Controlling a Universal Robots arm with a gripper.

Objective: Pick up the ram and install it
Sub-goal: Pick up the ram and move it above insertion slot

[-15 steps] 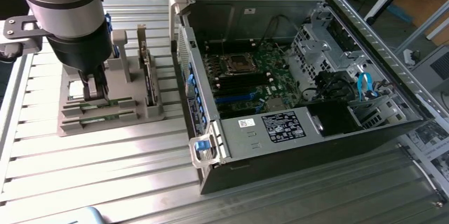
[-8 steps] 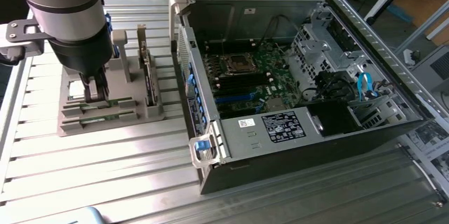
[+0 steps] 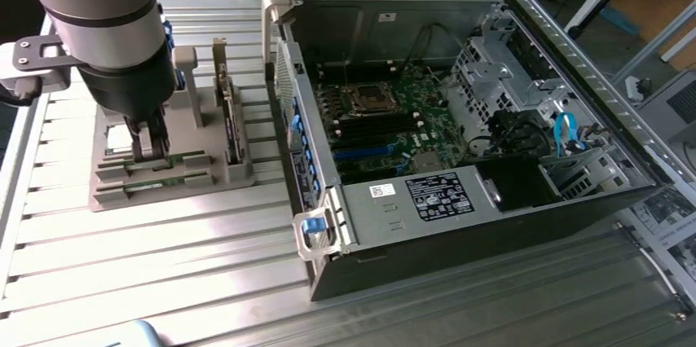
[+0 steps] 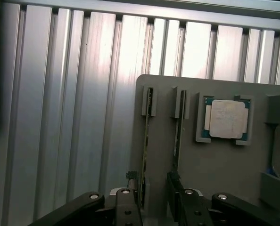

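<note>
Where it stands edge-up, the ram (image 4: 145,141) looks thin, green

slatted metal table (image 3: 163,274) bears a grey fixture (image 3: 223,177) and an open computer case (image 3: 490,251)

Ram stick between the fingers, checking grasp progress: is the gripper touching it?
Cannot tell. Wrist view: the open gripper straddles the ram stick, but neither gap nor contact shows plainly.

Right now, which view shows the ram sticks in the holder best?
The wrist view: it looks straight down on both ram sticks, edge-on in the grey holder, with the open gripper at one end. In the exterior view the arm covers part of them; they read as thin green strips.
</note>
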